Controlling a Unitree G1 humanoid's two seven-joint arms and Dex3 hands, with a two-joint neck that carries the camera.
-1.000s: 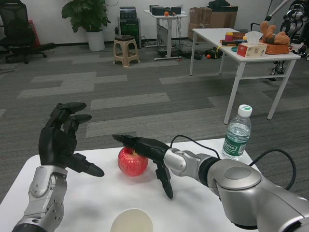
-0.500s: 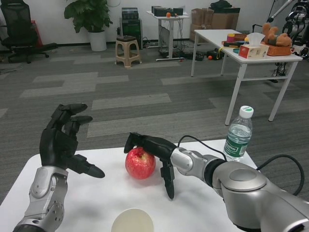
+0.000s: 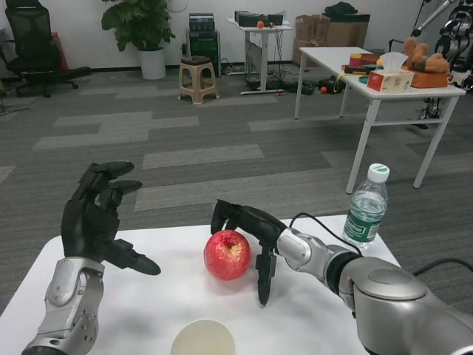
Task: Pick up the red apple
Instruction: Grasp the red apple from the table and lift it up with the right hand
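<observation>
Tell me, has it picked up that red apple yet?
Not yet. The right robot hand has reached the round red apple, fingers curled over its top and side. The apple sits on the white table; gripping and lifting remain. The left robot hand waits open.

Grey striped carpet floor (image 3: 192, 140), potted plant (image 3: 140, 18) at the white wall, beige plastic stool (image 3: 198, 78), black office chair (image 3: 33, 44), white table (image 3: 377, 85) on my right.

Right hand (image 3: 247, 225) draped over the apple (image 3: 228, 254) on the bench (image 3: 148, 303).
Its fingers (image 3: 264, 275) touch the apple's top and right side; left hand (image 3: 96, 218) raised, spread; bottle (image 3: 365, 205) and cup (image 3: 202, 338) nearby.
</observation>
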